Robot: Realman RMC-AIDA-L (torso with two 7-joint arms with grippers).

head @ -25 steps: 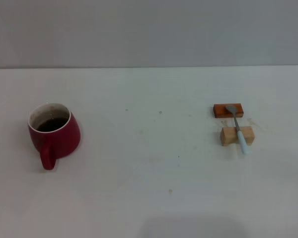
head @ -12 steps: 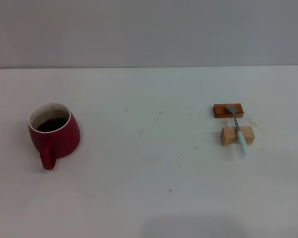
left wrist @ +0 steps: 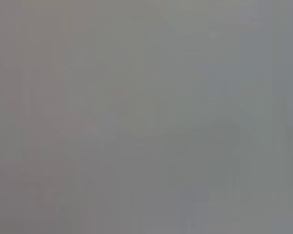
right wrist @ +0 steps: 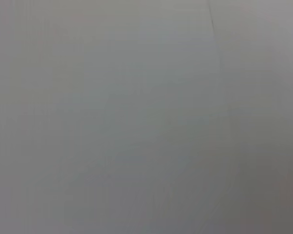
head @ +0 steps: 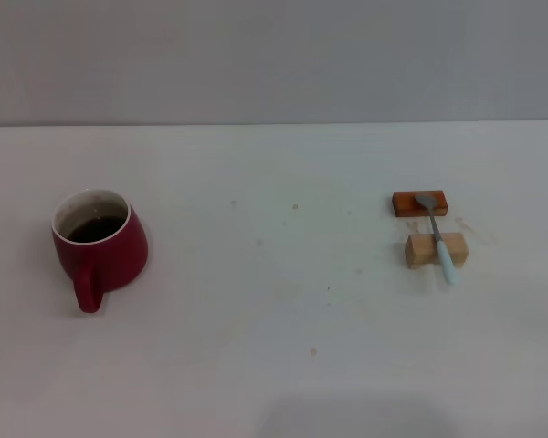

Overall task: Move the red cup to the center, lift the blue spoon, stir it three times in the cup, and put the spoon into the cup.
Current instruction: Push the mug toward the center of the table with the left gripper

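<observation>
A: On the left side of the bench [head: 283, 365] stands the red cup [head: 100, 245], upright, handle turned toward the robot, dark liquid inside. It is well apart from the middle.

B: And the blue spoon [head: 437, 236]?

A: Over on the right. Its metal bowl rests on the orange-brown block [head: 419, 203], and its pale handle lies across the wooden block [head: 436, 249], with the tip sticking out past it toward the robot. So the spoon is propped off the surface.

B: Where are the pincers?

A: Neither the left pincer nor the right pincer shows in the head view, and both wrist views give only plain grey. I cannot tell whether either is spread or pressed together.

B: So which step is this?

A: The first one, I judge, not yet begun: the cup is not at the center and nothing is held. The next move calls for an arm, likely the left, to come down to the cup, grip it firmly by the rim or handle, and shift it toward the middle without tipping it, since the liquid could spill.
</observation>
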